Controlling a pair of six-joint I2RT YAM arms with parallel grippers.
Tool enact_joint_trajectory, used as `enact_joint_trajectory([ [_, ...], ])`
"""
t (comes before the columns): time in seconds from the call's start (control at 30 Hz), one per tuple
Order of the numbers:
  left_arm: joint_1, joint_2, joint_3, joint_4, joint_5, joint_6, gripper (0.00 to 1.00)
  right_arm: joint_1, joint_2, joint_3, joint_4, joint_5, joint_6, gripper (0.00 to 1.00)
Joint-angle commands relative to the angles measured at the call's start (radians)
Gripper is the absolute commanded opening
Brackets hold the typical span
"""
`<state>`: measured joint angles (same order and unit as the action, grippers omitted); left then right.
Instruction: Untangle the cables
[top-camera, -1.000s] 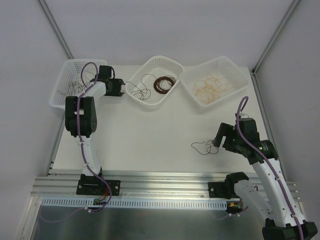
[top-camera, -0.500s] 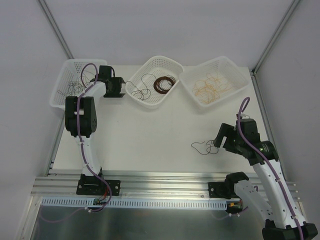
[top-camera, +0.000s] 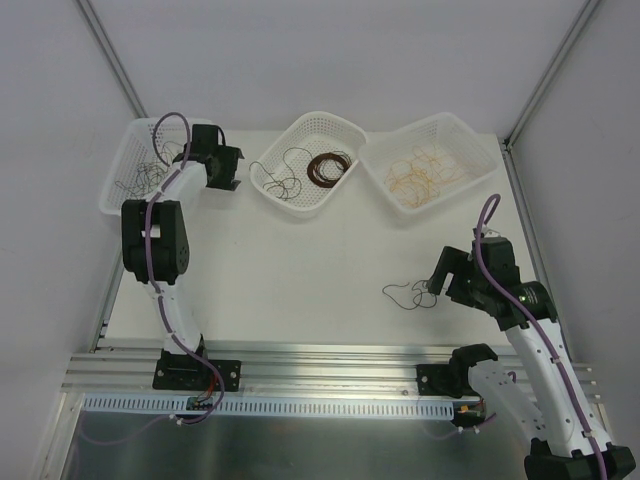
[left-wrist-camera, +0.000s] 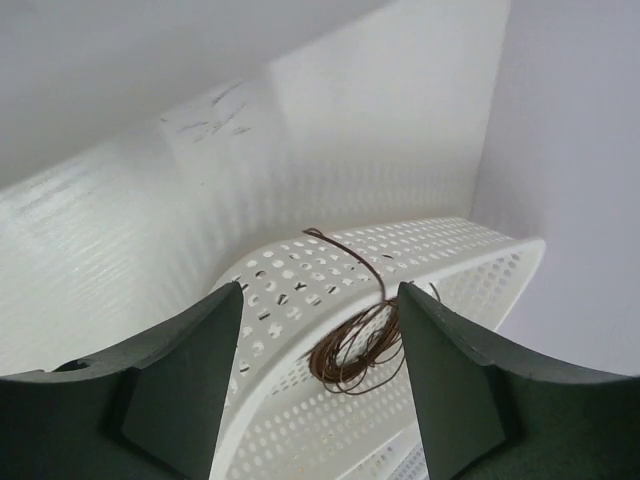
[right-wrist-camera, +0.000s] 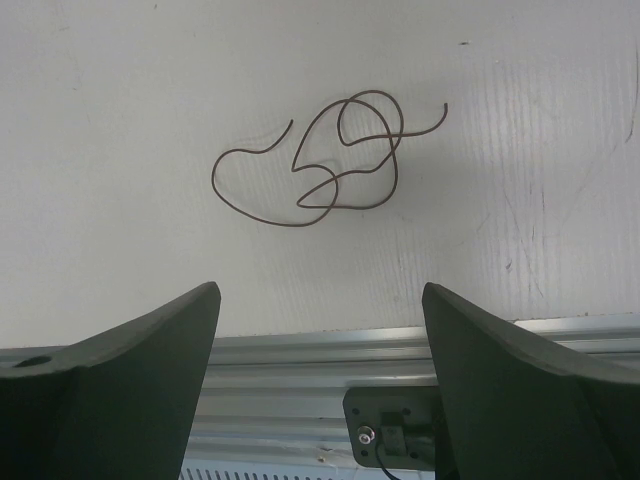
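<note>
Sheet metal and a slotted aluminium rail run along the near edge, and both arm bases are bolted there. Beyond them lies the white table, matt and faintly scuffed. Plain white walls close it in, and grey frame posts slant up from the far corners.

Nearest on the table, at the right, one loose brown cable lies flat in a few overlapping loops. The right gripper hangs just at its right side with its jaws spread wide and empty, touching nothing. Its wrist view shows the whole strand on bare surface beyond the fingertips.

Along the far edge three white mesh baskets stand in a row. The left basket holds thin dark cables. The middle basket holds a black strand and a dark brown coil. The right basket holds tan-orange cables.

The left gripper sits between the left and middle baskets, pointing at the middle one. Its jaws are parted with nothing between them. Through the gap its wrist camera sees the brown coil inside the basket, with one strand arching up over the perforated wall.
</note>
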<state>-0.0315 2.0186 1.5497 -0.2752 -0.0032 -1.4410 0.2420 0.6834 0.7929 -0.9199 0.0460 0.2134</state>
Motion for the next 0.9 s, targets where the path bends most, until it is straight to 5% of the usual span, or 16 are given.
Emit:
enact_joint_trajectory([
  [0.0, -0.01, -0.126, -0.013, -0.002, -0.118, 0.158, 0.64, 0.005, 0.008, 0.019, 0.001, 0.011, 0.003, 0.87],
  [0.4, -0.178, -0.126, 0.058, -0.032, -0.293, 0.405, 0.56, 0.005, 0.019, -0.004, 0.038, -0.026, -0.022, 0.87],
  [0.87, -0.223, 0.058, 0.196, -0.107, -0.336, 0.444, 0.43, 0.003, -0.001, -0.011, 0.018, -0.018, -0.032, 0.87],
])
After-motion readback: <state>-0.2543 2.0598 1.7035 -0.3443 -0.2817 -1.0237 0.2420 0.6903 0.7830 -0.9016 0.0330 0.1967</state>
